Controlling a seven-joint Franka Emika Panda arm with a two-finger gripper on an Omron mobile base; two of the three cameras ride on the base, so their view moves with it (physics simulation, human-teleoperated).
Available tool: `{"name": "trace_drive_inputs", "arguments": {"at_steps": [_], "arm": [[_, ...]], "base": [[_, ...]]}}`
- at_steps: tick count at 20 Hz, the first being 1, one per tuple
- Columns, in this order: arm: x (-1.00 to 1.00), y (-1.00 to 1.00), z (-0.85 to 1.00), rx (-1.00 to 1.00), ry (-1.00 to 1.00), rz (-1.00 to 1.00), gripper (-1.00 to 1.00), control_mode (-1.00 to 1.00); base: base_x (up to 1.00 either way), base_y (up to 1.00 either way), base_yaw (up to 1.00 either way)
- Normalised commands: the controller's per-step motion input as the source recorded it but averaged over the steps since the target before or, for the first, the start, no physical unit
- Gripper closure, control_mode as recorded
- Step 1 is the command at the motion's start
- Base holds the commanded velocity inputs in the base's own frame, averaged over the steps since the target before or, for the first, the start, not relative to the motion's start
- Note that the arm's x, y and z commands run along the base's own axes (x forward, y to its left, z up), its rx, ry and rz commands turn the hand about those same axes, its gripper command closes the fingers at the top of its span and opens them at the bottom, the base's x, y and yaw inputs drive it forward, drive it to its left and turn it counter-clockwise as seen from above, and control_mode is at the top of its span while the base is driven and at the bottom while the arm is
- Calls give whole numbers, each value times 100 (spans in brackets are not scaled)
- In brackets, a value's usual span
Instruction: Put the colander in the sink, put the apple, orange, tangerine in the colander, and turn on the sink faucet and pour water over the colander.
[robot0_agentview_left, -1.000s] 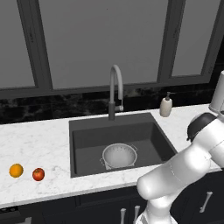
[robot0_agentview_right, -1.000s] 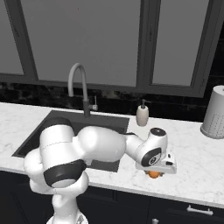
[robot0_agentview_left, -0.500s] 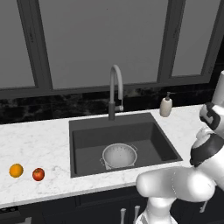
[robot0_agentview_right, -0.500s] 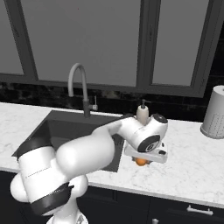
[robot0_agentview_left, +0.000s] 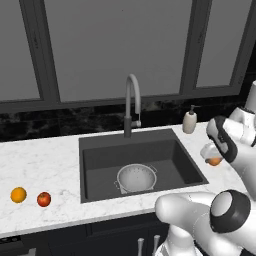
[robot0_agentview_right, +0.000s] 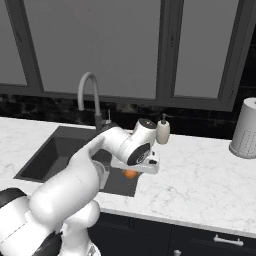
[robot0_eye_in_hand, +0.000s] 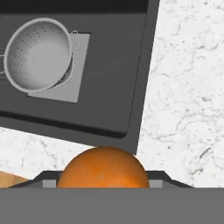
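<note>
My gripper is shut on the tangerine, a small deep-orange fruit, and holds it in the air over the right rim of the sink. From the left base view the tangerine hangs to the right of the basin. The colander stands upright and empty on the sink floor; in the hand view the colander lies at the upper left. The orange and the red apple rest side by side on the left counter. No water runs from the faucet.
A soap dispenser stands behind the sink's right corner. A white perforated cylinder sits at the far right of the counter. White marble counter stretches to the right of the sink, with dark windows behind.
The arm has carried the tangerine leftward from above the right counter to the sink's right edge. Colander, orange and apple have not moved.
</note>
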Motion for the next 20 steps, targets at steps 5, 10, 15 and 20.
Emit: {"name": "trace_drive_inputs", "arguments": {"at_steps": [5,10,15,20], "arm": [[16,100,0,10,0,11,100,-100],[37,100,0,12,0,9,100,-100],[45,87,-5,14,0,8,100,-100],[53,78,-33,10,6,4,100,-100]], "base": [[0,0,0],[0,0,0],[0,0,0],[0,0,0]]}}
